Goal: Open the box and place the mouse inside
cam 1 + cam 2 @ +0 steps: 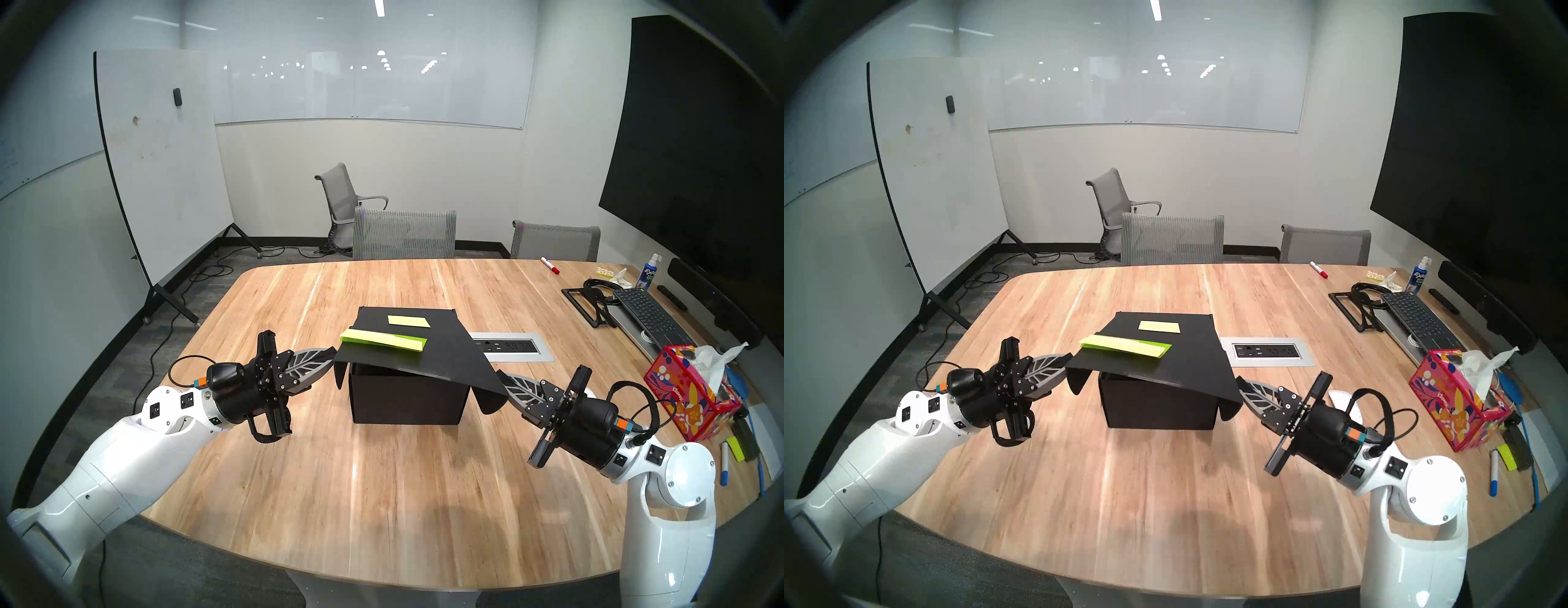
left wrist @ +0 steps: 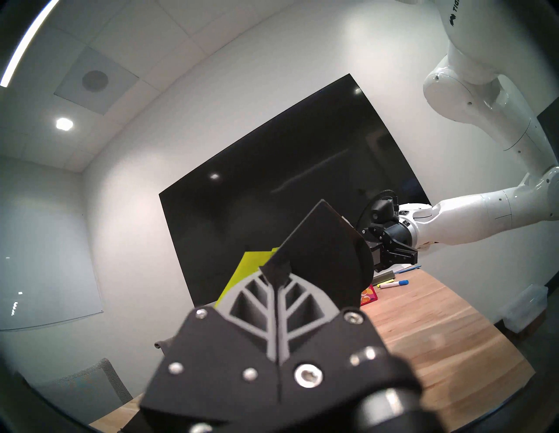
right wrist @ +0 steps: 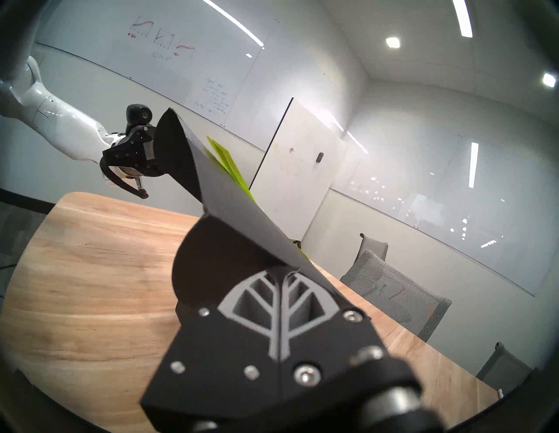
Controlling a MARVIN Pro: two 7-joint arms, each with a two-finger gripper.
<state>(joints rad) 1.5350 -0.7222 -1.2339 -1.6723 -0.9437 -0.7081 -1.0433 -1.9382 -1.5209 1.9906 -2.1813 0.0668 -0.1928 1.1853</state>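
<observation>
Seemingly lid (image 1: 428, 352) corners between fingers (image 1: 312, 361).

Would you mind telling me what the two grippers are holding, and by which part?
Both hold the box lid: the left gripper pinches its front-left corner, the right gripper its front-right corner.

Matte black cube-shaped cardboard box (image 1: 405, 397); neon yellow-green paper sticky notes (image 1: 384, 339); pink-and-blue floral-patterned cardboard tissue box (image 1: 687, 392); light wood-grain tabletop (image 1: 382, 488).

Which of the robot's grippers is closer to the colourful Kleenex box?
Right. The right gripper pinches the box lid at the corner nearest the Kleenex box; the left gripper pinches the opposite corner.
</observation>
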